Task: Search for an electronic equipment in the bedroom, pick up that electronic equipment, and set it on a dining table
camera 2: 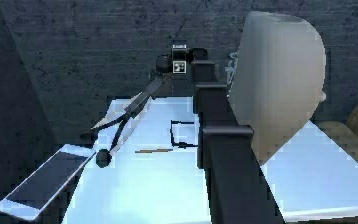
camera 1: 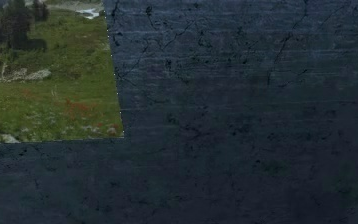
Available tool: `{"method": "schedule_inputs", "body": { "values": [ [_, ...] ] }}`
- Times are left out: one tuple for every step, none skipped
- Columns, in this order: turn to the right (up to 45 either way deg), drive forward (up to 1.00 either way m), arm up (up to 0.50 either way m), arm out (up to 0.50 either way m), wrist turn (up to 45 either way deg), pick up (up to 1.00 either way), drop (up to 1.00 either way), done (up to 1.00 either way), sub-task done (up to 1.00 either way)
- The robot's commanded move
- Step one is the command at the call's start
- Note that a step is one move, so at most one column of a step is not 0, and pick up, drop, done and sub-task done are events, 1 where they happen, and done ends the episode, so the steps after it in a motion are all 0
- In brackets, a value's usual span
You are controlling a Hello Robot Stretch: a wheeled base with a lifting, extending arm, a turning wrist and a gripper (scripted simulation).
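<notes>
Our arm (camera 2: 222, 140) reaches across the desk (camera 2: 157, 190)
Phone (camera 2: 49, 180) lies near left, likely our target; whether the gripper (camera 2: 170, 64) holds anything we cannot tell

Dark cracked wall (camera 1: 237, 100), grassy picture (camera 1: 47, 80), pale tabletop (camera 2: 157, 190), perhaps a chair back (camera 2: 277, 80).

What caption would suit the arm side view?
Dark arm reaches across a white table, gripper near a flat dark slab and a pencil.

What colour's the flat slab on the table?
Flat slab: dark grey, white edge; arm side view.
</notes>
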Motion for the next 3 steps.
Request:
{"method": "schedule_inputs", "body": {
  "values": [
    [0.0, 0.00, 0.00, 0.00, 45.0, 0.00, 0.00, 0.00, 0.00],
    [0.0, 0.00, 0.00, 0.00, 45.0, 0.00, 0.00, 0.00, 0.00],
    [0.0, 0.00, 0.00, 0.00, 45.0, 0.00, 0.00, 0.00, 0.00]
  ]
}}
